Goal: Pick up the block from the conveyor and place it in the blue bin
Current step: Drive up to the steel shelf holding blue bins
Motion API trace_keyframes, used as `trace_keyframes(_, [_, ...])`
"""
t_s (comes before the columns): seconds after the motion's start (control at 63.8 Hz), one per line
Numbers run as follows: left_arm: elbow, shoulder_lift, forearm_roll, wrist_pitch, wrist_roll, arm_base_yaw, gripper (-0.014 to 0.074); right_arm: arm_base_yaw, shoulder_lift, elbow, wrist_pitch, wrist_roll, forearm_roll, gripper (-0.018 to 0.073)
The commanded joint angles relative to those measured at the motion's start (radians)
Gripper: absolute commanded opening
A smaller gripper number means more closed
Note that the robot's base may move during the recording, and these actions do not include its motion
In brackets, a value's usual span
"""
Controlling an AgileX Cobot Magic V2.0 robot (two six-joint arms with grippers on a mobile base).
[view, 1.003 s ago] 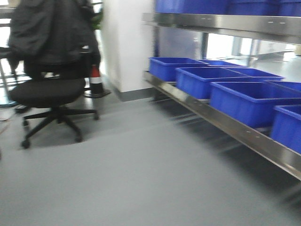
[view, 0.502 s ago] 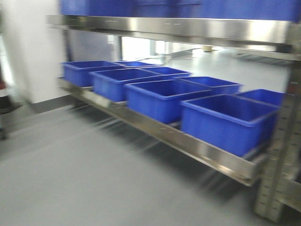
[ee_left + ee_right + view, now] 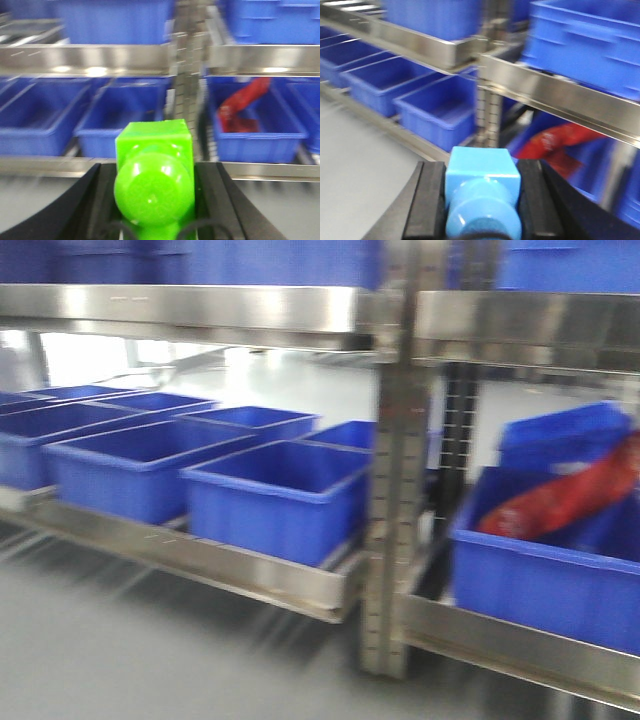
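My left gripper (image 3: 155, 187) is shut on a bright green block (image 3: 154, 172) with a round knob facing the camera, held in the air before the rack. My right gripper (image 3: 481, 197) is shut on a light blue block (image 3: 482, 192) of the same shape. Several blue bins stand on the low steel shelf; the nearest empty one (image 3: 275, 495) is left of the upright post. It also shows in the left wrist view (image 3: 120, 117) and the right wrist view (image 3: 440, 115). The conveyor is out of view. Neither gripper shows in the front view.
A steel rack with an upright post (image 3: 400, 470) and an upper shelf (image 3: 200, 310) carries more blue bins. Right of the post, a blue bin (image 3: 540, 575) holds a red item (image 3: 570, 495). Grey floor (image 3: 120, 650) lies before the rack.
The front view has swung to the right along the rack: the chair and cone have gone from view, the row of bins has slid left, and the post and the bin with the red item have come in.
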Motion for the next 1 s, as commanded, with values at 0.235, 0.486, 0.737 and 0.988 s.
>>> trace_keyframes(0.235, [-0.002,-0.003,-0.003,-0.024,-0.007,-0.006,-0.0111,0.0,-0.004,-0.009,-0.014,-0.002,-0.005,-0.0151])
trace_keyframes(0.486, [-0.002,-0.003,-0.003,-0.024,-0.007,-0.006,-0.0111,0.0,-0.004,-0.009,-0.014,-0.002,-0.005,-0.0151])
trace_keyframes(0.737, [-0.002,-0.003,-0.003,-0.024,-0.007,-0.006,-0.0111,0.0,-0.004,-0.009,-0.014,-0.002,-0.005,-0.0151])
trace_keyframes(0.988, [-0.002,-0.003,-0.003,-0.024,-0.007,-0.006,-0.0111,0.0,-0.004,-0.009,-0.014,-0.002,-0.005,-0.0151])
